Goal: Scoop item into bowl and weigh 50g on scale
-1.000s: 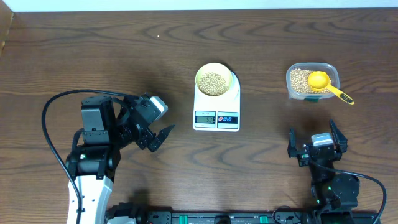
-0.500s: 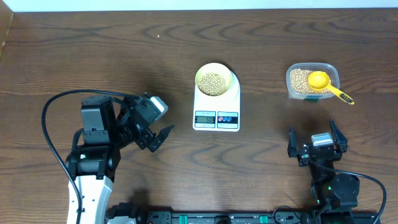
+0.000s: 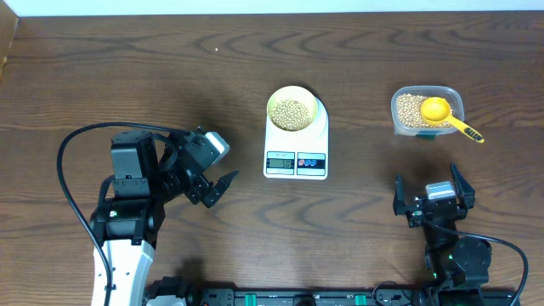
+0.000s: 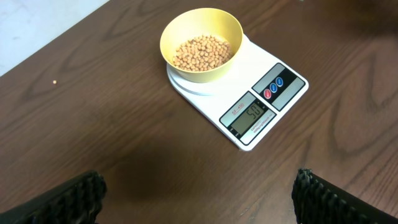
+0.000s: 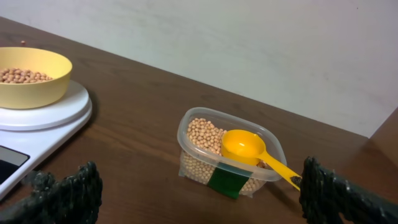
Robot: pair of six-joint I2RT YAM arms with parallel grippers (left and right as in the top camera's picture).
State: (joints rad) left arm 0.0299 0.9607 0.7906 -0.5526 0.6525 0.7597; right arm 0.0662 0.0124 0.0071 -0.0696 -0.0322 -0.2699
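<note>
Small tan beans point(image 4: 202, 51) cover the bottom of the pale yellow bowl point(image 4: 193, 25), which sits on the white scale point(image 4: 249, 74) mid-counter point(image 3: 127, 68). The left fingers point(image 4: 62, 199) are spread and empty, well apart to its left. The right fingers point(image 5: 68, 190) are likewise spread, well to its right.

Scale point(image 3: 296, 143) display point(image 3: 280, 163) digits illegible overhead
</note>
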